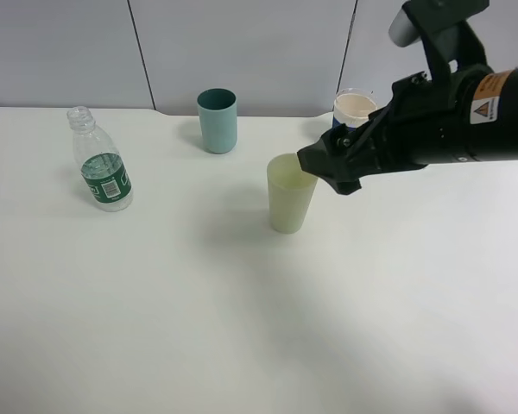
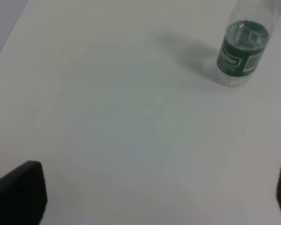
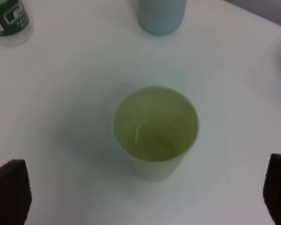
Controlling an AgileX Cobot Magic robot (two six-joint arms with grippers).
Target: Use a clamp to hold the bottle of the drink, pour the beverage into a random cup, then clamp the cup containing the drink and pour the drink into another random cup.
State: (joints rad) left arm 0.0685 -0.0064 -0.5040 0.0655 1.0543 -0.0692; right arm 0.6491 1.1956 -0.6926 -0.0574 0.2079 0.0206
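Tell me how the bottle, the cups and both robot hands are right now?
bottle: upright, cap off.
yellow-green cup: upright, not gripped.
teal cup: upright, nothing touching it.
white cup: upright, partly hidden.
right gripper: open, close by the yellow-green cup.
left gripper: open, empty.

Right hand (image 1: pixel 326 171) wide open, angled downward, left hand (image 2: pixel 152 197) open

One clear plastic bottle (image 1: pixel 101 164) with a green label is counted, and three cups are seen: one pale yellow-green tapered cup (image 1: pixel 290 203), one teal straight-sided cup (image 1: pixel 217 121), one white cup (image 1: pixel 354 106)
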